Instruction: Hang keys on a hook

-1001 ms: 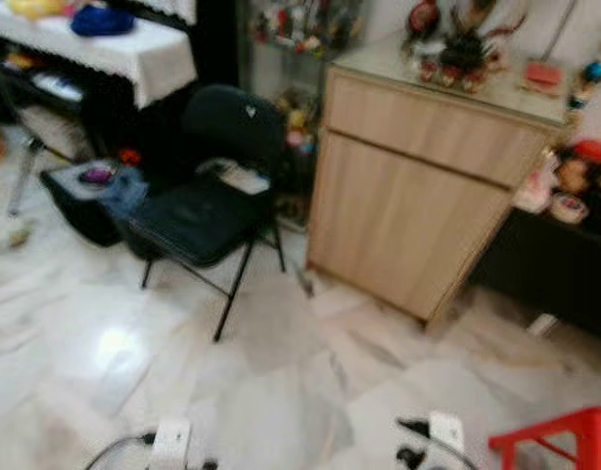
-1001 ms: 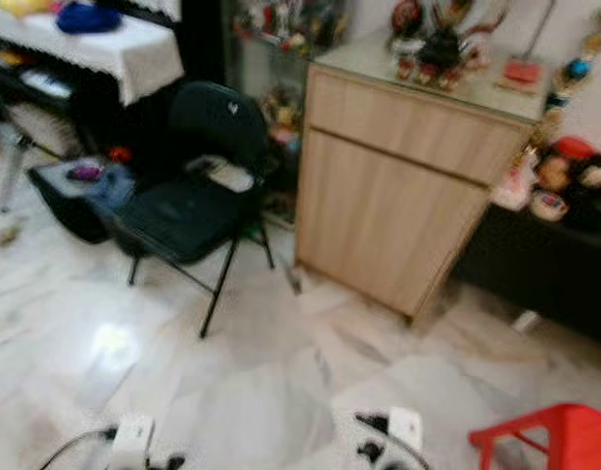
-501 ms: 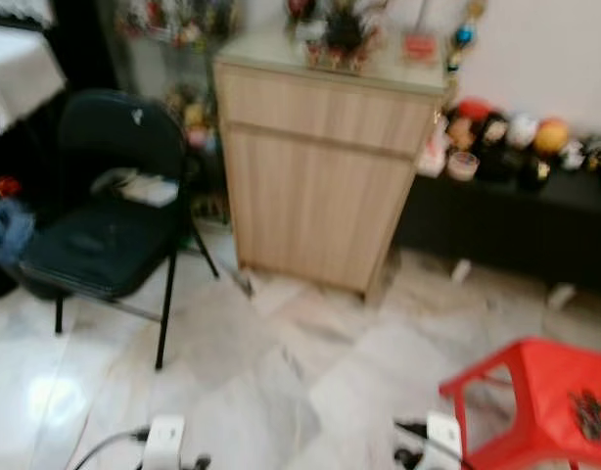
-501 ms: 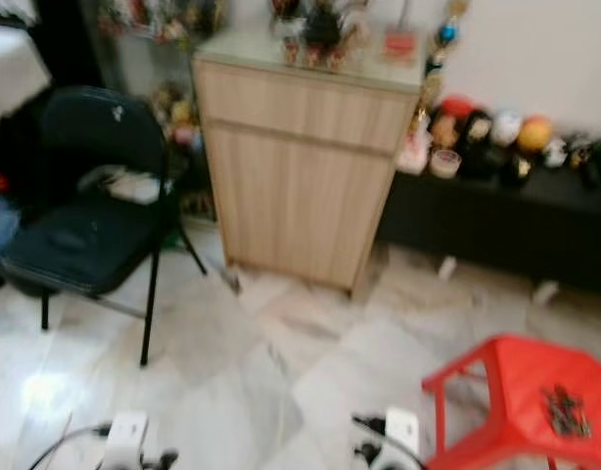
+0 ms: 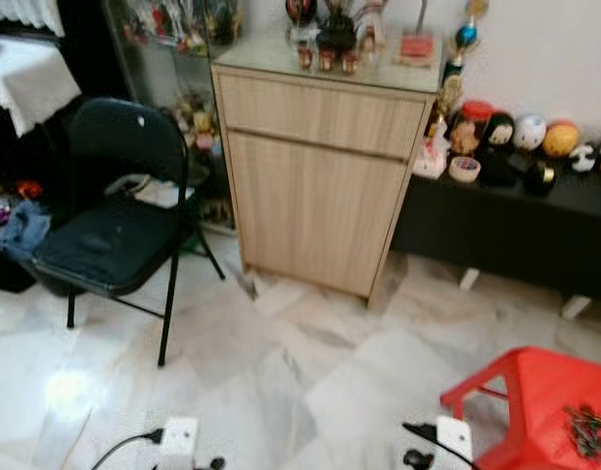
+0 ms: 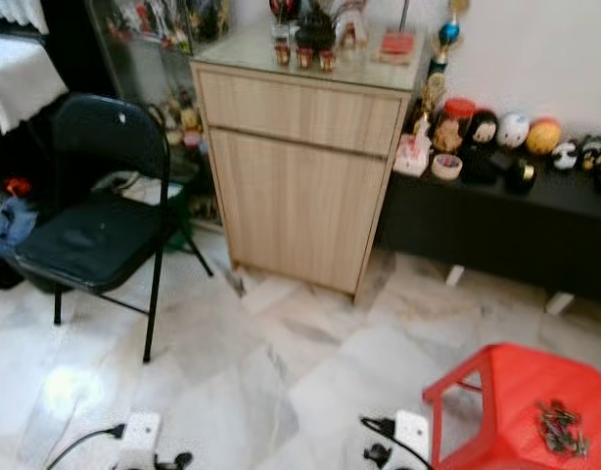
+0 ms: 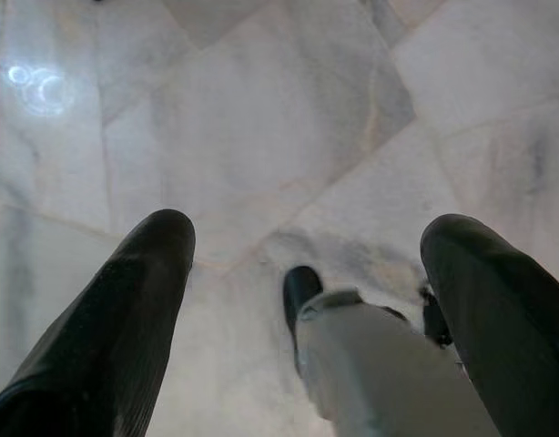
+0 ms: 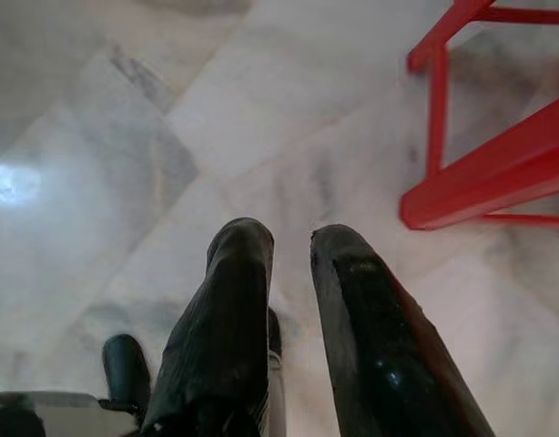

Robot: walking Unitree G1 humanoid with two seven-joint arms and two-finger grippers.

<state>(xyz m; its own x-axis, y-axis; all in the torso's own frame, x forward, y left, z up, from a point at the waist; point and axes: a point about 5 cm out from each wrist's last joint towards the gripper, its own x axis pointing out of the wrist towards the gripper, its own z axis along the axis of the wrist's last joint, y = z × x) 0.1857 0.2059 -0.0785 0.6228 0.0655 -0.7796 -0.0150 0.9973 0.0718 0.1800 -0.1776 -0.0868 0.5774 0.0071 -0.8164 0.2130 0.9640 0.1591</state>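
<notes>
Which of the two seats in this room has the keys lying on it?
The red plastic stool at the robot's right, with a bunch of keys on top. The black folding chair at the left has an empty seat.

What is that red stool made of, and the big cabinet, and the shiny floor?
The red stool looks like moulded plastic: one even, bright colour with a smooth seat. The cabinet seems to be light wood or a wood-look laminate, with a matt, faint grain. The floor looks like polished marble, pale with grey veins and a glare spot.
</notes>
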